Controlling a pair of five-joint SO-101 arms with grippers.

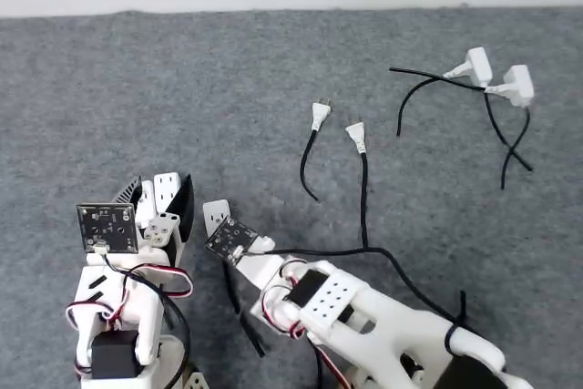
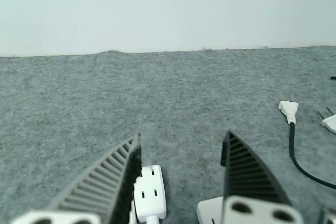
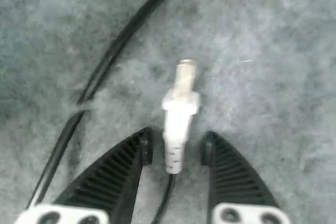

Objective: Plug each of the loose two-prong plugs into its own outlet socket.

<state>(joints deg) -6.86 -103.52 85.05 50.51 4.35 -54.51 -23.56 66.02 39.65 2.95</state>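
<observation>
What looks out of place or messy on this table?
Nothing looks broken or spilled. Two loose plugs lie unplugged mid-table with their prongs pointing away from the arms. The black cords at the far right cross over each other.

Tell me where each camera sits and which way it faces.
High view: fixed overhead, looking down on the grey mat; both arms show at the near edge.
Left wrist view: on the left wrist, looking low across the mat to the wall; open left gripper straddles a socket.
Right wrist view: on the right wrist, looking down; open right gripper flanks a white connector on a cord.
Shared: high and left wrist views both show that socket and two loose plugs.
</observation>
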